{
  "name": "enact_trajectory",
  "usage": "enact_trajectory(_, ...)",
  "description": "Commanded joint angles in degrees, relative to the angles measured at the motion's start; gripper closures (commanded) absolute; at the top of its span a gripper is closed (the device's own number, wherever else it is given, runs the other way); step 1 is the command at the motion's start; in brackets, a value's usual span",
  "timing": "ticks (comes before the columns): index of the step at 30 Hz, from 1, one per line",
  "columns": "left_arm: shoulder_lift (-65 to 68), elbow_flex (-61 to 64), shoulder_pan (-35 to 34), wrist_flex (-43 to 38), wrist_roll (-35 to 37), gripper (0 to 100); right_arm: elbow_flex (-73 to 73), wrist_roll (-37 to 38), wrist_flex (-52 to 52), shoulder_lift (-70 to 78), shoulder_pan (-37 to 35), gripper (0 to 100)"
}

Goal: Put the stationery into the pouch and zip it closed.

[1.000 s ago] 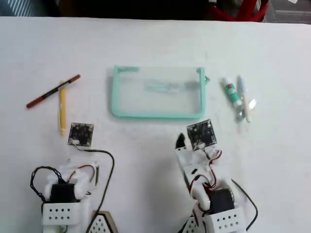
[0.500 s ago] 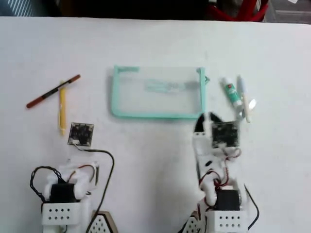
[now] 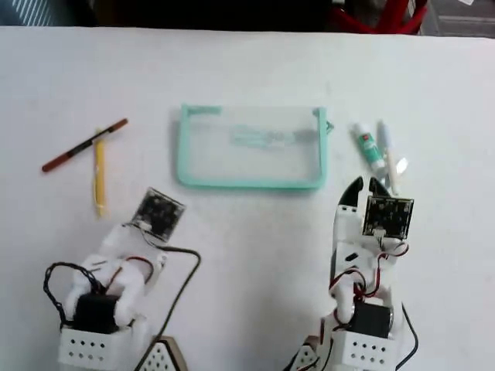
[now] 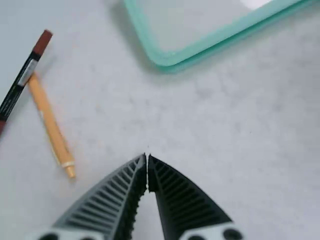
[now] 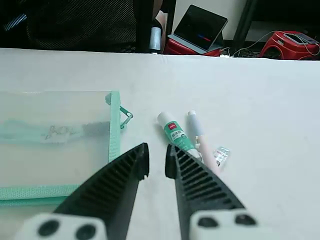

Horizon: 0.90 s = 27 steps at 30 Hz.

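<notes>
**Left fingers [image 4: 142, 166] closed near 2 pens; right fingers [image 3: 358, 188] slightly parted beside the glue stick [image 3: 369, 147]**

High view: The clear pouch [image 3: 251, 147] with its teal edging lies flat in the middle of the white bench [image 3: 247, 69]. Its zip pull [image 3: 330, 127] sticks out at the far corner on the right arm's side. On the left arm's side, well apart from the pouch, lie a red-and-black pen [image 3: 85, 145] and a yellow pen [image 3: 99, 174], which cross near their far ends. On the other side lie the glue stick, a white pen [image 3: 387, 154] and a small shiny piece [image 3: 400, 165], close together. The right fingers sit just short of the near ends of the glue stick and white pen, beside the pouch's near corner, with a narrow gap between the tips. The left arm [image 3: 116, 267] sits on the near side of the bench, its wrist between the yellow pen and the pouch.

Left wrist view: The left fingers are pressed together and grip nothing, above bare bench. The yellow pen [image 4: 50, 125] lies off to 1 side of the tips, near but apart. The red-and-black pen [image 4: 20, 82] lies farther out, touching the yellow pen's far end. A rounded corner of the pouch [image 4: 170, 57] lies ahead, apart from the tips.

Right wrist view: The right fingers [image 5: 169, 156] stand a little apart, with bare bench in the gap. The glue stick [image 5: 176, 134] runs away from the tip of 1 finger, just past it. The white pen [image 5: 196, 132] and the shiny piece [image 5: 220, 155] lie beside it. The pouch's short end [image 5: 115, 130] and zip pull [image 5: 125, 117] lie past the other finger.
</notes>
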Motion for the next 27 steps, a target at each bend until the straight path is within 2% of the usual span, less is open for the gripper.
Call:
enact_trajectory(1, -0.31, -3.25, 8.04, -3.60, -2.64, 97, 0.44, -0.44, -0.13, -0.31, 0.48, 92.9)
enact_trajectory(3, -0.31, -3.08, 10.95, -7.03, -6.15, 97, 0.44, -0.35, 0.04, -0.31, 0.48, 92.9)
enact_trajectory(5, -0.31, -2.90, 12.70, -11.87, -6.24, 97, 0.44, -0.26, 0.04, -0.31, 0.48, 92.9)
enact_trajectory(9, -0.22, -2.90, 14.46, -20.92, -1.41, 97, 0.44, -0.18, 0.04, -0.31, 0.57, 92.9)
enact_trajectory(15, 0.04, -3.08, 16.13, -28.22, 3.96, 97, 0.44, -0.18, 0.04, -0.31, 0.57, 92.9)
enact_trajectory(21, 0.13, -2.81, 14.99, -27.87, 11.69, 93, 0.44, -0.18, 0.13, -0.22, 0.57, 92.9)
enact_trajectory(27, 0.22, -5.71, 7.34, -29.54, 18.20, 93, 0.44, -0.18, 2.15, -0.40, -1.10, 92.9)
